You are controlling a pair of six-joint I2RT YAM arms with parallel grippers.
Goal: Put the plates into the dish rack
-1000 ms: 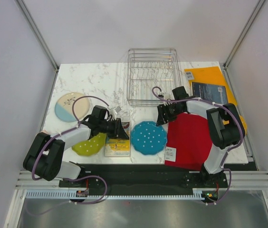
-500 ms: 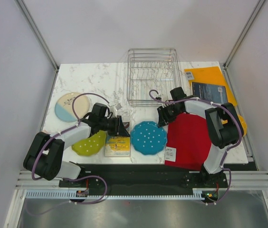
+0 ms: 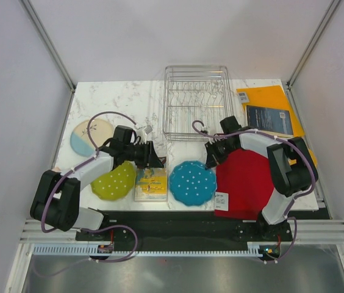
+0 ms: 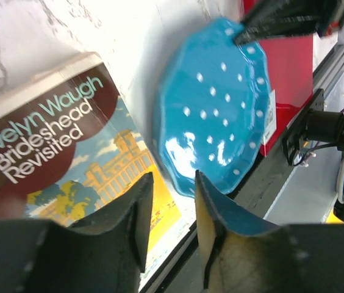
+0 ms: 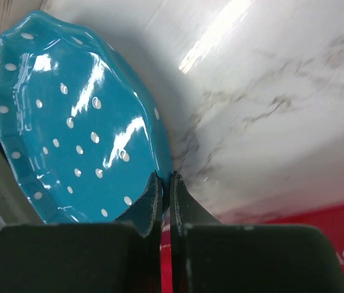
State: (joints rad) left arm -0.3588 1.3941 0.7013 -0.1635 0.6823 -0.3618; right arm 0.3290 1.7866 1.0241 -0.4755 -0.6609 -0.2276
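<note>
Dish rack (image 3: pixel 178 131): stands at the far middle of the marble surface (image 3: pixel 129 101). The three plates in view lie flat outside it.

Teal plate (image 3: pixel 192 182): near the front edge, between the book (image 3: pixel 151 184) on its left and the red folder (image 3: pixel 248 183) on its right. It is well apart from the rack.

Right gripper (image 3: pixel 210 162): low at the teal plate's far-right rim, beside the folder's edge. In the right wrist view the jaws of the right gripper (image 5: pixel 164 180) are pressed almost together, with only a thin slit between them. Their tips sit right at the scalloped edge of the teal plate (image 5: pixel 68 122), and the plate's rim is pinched between them. Nothing else can be made out in the slit.

Left gripper (image 3: pixel 157 163): over the far end of the book, with the teal plate just to its right. In the left wrist view the jaws of the left gripper (image 4: pixel 171 183) stand narrowly apart and hold nothing. The book (image 4: pixel 50 140) lies below and to one side. The teal plate (image 4: pixel 215 110) lies beyond the tips, not between them.

Lime green plate (image 3: pixel 114 182): on the surface left of the book, under the left forearm.

Cream-and-pale-blue plate (image 3: pixel 90 135): near the left edge, apart from both grippers.
</note>
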